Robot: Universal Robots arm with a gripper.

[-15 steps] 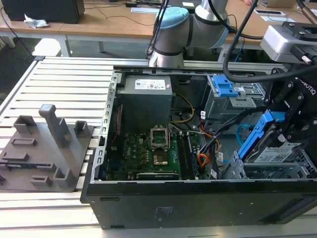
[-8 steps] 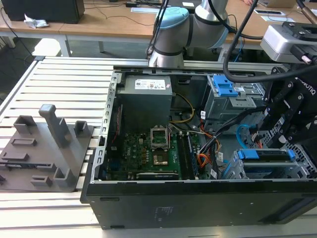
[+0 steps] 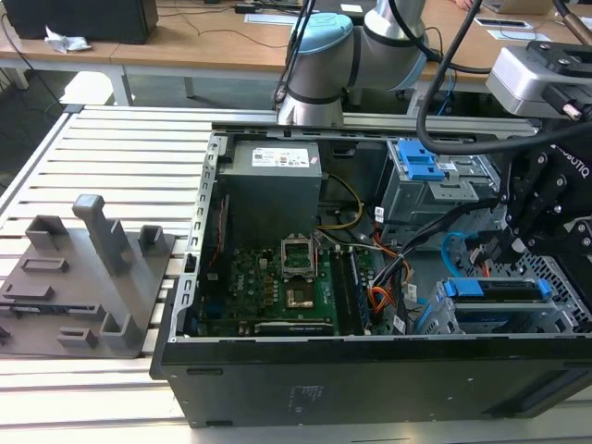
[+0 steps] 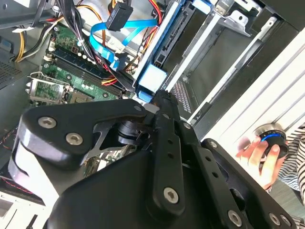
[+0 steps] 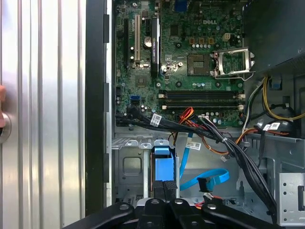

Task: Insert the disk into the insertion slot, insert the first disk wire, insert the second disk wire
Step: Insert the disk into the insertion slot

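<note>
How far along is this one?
The grey hard drive in its bright blue carrier looks seated in the silver perforated drive cage. The robot's black hand is right at the carrier's end. The light blue flat cable with a black plug lies loose, so wires remain.

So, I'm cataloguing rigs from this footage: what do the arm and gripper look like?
The arm has silver-grey tube segments with pale blue joint caps, and black cables loop beside it. The gripper is matte black, built from hinged bar links with silver screw heads.
</note>
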